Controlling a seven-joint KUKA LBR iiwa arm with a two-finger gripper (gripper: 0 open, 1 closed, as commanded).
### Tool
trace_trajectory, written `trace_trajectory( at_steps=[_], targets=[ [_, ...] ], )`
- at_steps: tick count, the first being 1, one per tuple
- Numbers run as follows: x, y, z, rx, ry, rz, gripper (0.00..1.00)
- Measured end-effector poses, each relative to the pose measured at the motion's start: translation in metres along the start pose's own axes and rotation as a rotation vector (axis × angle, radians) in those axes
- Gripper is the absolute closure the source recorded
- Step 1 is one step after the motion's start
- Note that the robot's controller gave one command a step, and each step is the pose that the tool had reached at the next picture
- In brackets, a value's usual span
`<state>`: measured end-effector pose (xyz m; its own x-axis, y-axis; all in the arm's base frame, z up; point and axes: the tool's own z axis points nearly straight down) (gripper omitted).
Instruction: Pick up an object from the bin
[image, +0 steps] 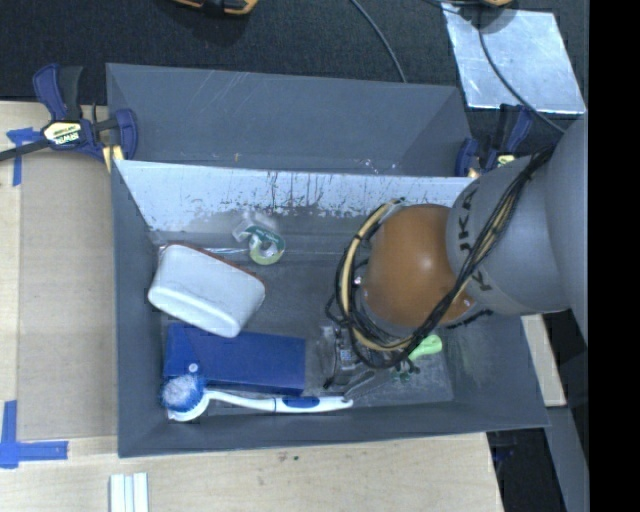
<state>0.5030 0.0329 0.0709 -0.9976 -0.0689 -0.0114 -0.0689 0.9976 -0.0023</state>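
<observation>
At the near side of the bin lies a white brush, with its blue head to the left. A blue block lies just behind it. The end effector stands low at the brush handle's right end, grip state indeterminable. A green piece lies right of it. Farther left lies a white tub, then a pale ring.

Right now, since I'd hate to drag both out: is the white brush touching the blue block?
Touching. The camera view shows the white brush lying with its head against the blue block, no gap.
</observation>
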Motion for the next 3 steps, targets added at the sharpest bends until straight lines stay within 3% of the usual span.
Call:
trace_trajectory(
  at_steps=[1,2,3],
  targets=[
    [-0.019,0.029,-0.066,0.000,-0.004,0.197,1.00],
    [-0.020,0.073,-0.003,0.001,-0.014,-0.008,1.00],
    [-0.007,0.000,-0.004,-0.011,-0.028,0.311,1.00]
  ],
)
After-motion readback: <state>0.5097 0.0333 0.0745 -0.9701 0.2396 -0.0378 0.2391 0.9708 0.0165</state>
